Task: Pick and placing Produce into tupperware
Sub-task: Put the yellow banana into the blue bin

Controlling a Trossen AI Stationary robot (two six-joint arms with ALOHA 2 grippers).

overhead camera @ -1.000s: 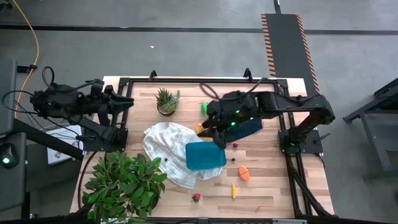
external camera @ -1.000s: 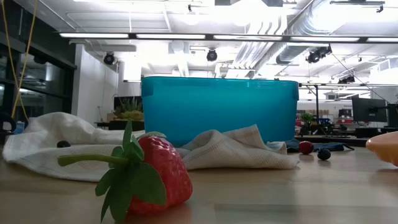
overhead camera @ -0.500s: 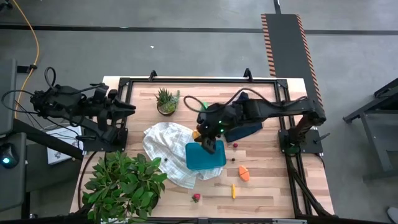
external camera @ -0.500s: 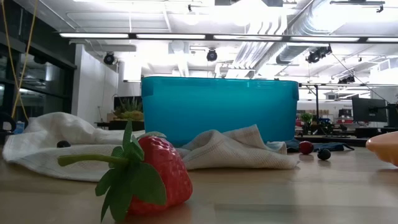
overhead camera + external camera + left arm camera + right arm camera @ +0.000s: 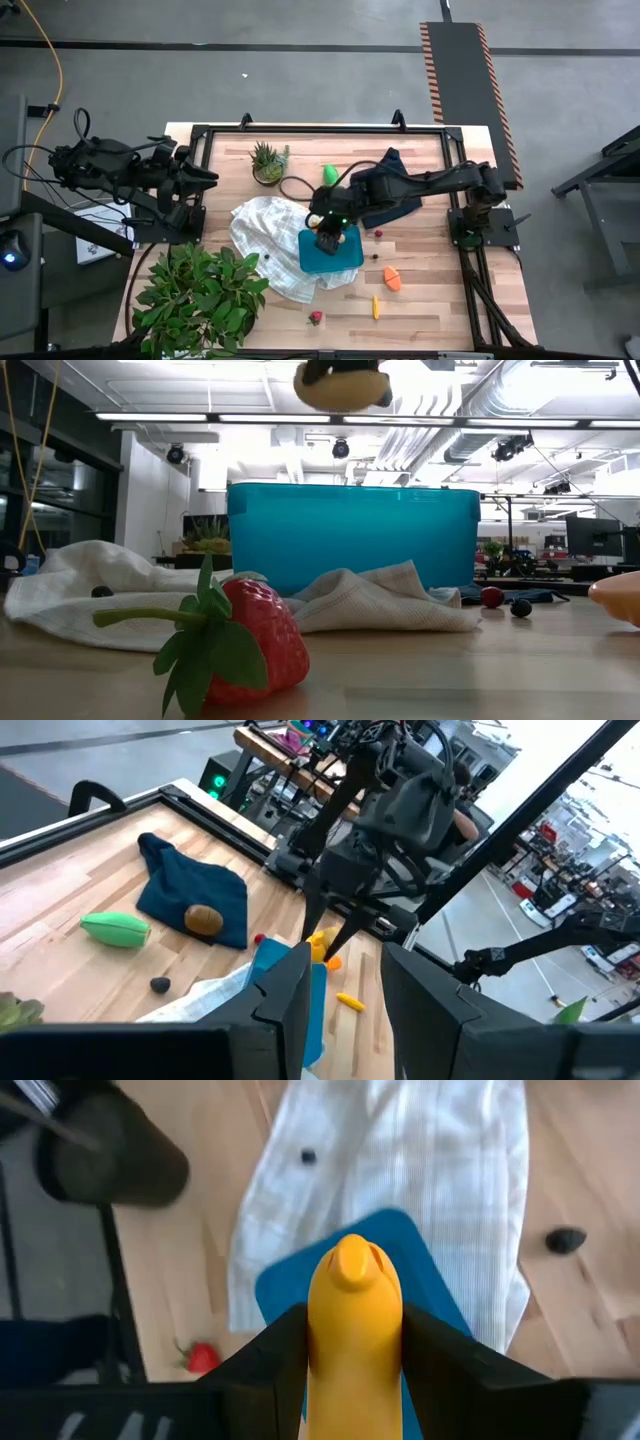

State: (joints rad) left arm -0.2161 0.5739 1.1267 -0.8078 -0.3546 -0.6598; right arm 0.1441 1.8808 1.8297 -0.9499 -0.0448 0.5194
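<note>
Centre frame, the right gripper [image 5: 330,236] clamps a yellow toy banana [image 5: 353,1335] directly above the teal rectangular plastic tupperware [image 5: 331,250], the banana's long axis roughly level.

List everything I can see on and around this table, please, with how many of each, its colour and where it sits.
Teal plastic tupperware box: one, table centre, on the cloth's edge.
Yellow toy banana: one, held above the box.
White checked cloth: one, crumpled, left of the box.
Dark navy cloth: one, far side of the table.
Brown round fruit: one, on the navy cloth.
Green toy fruit: one, far side, near the succulent.
Spiky potted succulent: one, green.
Leafy green plant: one, near-left corner.
Red toy strawberry: one, near edge.
Orange wedge: one, right of the box.
Tiny carrot: one, near edge.
Right gripper: shut on the banana.
Left gripper: open, parked at the left edge.
</note>
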